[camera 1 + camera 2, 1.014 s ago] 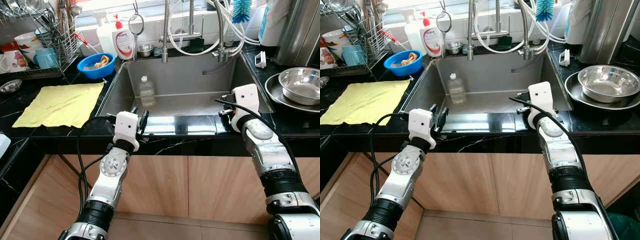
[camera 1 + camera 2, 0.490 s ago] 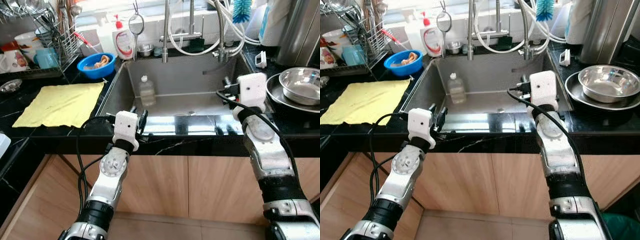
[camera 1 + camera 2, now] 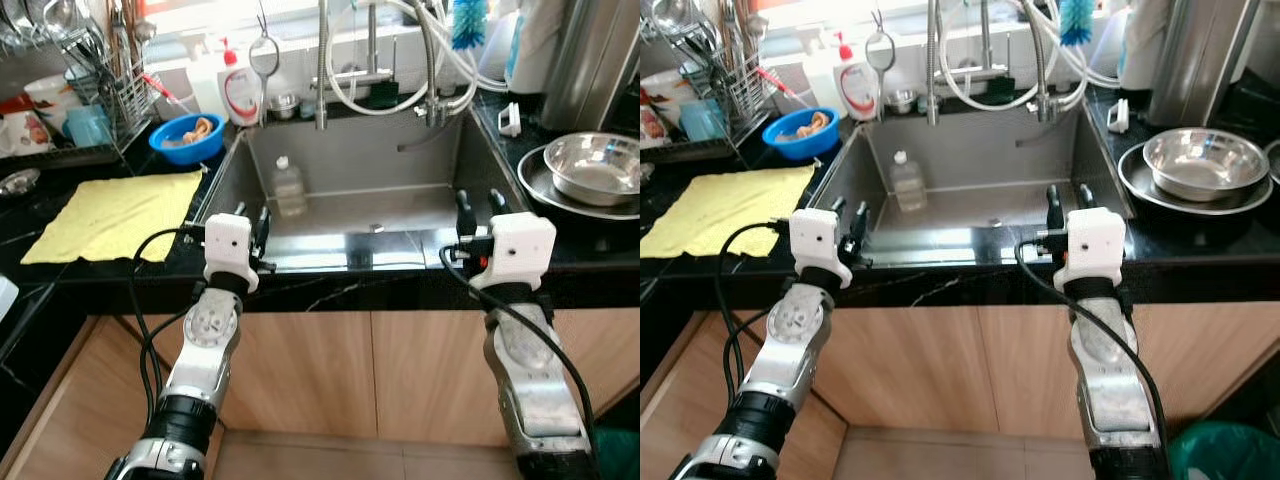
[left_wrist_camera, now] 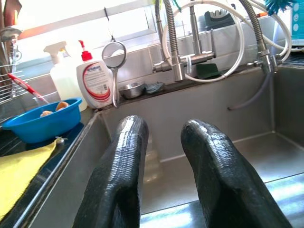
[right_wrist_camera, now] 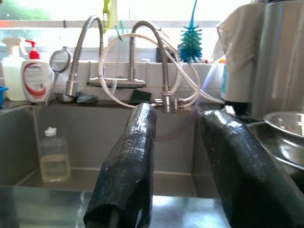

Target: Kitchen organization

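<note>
Stainless steel sink (image 3: 240, 180) sits centre frame, set into a black stone counter (image 3: 120, 270), and standing in its upper-left corner is a small clear plastic bottle (image 3: 289, 186) with a white cap, probably the thing to tidy. Left gripper (image 3: 250, 219) hangs over the sink's front rim, lower left of centre, fingers a little apart, holding nothing. Right gripper (image 3: 478, 207) sits over the front rim at lower right, fingers spread, empty too. Bottle looks light, part full of yellowish liquid, thin-walled so it may dent, and likely wet and slippery against steel; best hold seems to be around the body below the cap, squeezing gently. It stands upright near the back wall, so there is little room behind it. Yellow cloth (image 3: 110, 213) lies flat at middle left, soft and limp. Blue bowl (image 3: 187, 136) at upper left holds something orange, too small to identify. Soap bottle (image 3: 241, 86) and spray bottle (image 3: 206, 80) stand behind it, both washed out by window glare. Metal bowl (image 3: 592, 170) on a plate at right is cut off by the frame edge. Dish rack (image 3: 95, 85) at upper left is cluttered and partly cropped. Faucet hoses (image 3: 400, 60) tangle at top centre. Bottle's label and liquid level are hard to make out.
</note>
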`<state>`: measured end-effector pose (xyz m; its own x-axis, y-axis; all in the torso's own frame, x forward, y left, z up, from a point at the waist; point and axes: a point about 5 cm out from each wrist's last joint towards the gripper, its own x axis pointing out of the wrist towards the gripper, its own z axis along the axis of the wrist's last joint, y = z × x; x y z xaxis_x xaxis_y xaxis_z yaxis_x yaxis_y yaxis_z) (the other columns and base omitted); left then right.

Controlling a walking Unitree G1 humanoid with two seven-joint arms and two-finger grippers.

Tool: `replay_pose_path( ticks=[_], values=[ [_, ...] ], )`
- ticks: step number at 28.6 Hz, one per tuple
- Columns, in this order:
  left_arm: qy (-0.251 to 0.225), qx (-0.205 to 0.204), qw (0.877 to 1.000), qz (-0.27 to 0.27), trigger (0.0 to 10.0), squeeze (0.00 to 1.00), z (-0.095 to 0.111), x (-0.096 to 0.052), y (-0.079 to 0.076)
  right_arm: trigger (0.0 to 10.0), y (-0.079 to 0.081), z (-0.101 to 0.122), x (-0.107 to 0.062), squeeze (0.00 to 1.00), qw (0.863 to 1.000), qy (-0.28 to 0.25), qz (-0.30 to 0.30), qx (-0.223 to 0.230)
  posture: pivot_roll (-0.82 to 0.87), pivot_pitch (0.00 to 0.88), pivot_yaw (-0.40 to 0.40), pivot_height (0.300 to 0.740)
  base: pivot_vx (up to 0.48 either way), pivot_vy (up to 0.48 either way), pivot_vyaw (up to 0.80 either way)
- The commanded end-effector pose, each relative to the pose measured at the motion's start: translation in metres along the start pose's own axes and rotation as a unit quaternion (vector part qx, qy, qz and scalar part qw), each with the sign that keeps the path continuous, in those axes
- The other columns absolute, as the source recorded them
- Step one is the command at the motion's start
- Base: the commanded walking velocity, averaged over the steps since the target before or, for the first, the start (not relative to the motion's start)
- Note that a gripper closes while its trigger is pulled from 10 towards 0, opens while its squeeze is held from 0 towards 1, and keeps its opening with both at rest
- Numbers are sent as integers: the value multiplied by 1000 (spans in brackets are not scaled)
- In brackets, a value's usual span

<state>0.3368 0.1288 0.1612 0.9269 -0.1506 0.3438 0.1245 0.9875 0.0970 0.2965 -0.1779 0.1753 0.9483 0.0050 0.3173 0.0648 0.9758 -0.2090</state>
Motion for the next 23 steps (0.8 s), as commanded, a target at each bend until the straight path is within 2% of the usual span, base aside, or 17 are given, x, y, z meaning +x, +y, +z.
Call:
replay_pose_path(
  ticks=[1, 5, 11, 16, 21, 23],
  values=[
    [7, -4, 1000, 26, 10000, 0, -4, -5, 13, 10000, 2, 4, -2, 0, 1000, -12, -1, 8, -251, 0, 165, 740, 0, 0, 0],
    [17, -21, 998, 59, 10000, 0, -12, -12, 19, 10000, 4, 7, -1, 0, 1000, -15, 4, 17, -244, 0, 136, 740, 0, 0, 0],
    [10, -24, 998, 54, 10000, 0, -11, -14, 10, 10000, 4, 7, 2, 0, 1000, -13, 14, 12, -229, 0, 106, 740, 0, 0, 0],
    [6, -15, 999, 42, 10000, 0, -9, -13, 12, 10000, 6, 6, 4, 0, 1000, -13, 7, 16, -231, 0, 123, 740, 0, 0, 0],
    [14, -29, 999, 44, 10000, 0, -12, -13, 14, 10000, 5, 1, 3, 0, 1000, 0, -4, 16, -234, 0, 121, 740, 0, 0, 0],
    [18, -38, 998, 38, 10000, 0, -14, -15, 7, 10000, 4, -1, 2, 0, 1000, 3, 0, 8, -247, 0, 122, 740, 0, 0, 0]
  ],
)
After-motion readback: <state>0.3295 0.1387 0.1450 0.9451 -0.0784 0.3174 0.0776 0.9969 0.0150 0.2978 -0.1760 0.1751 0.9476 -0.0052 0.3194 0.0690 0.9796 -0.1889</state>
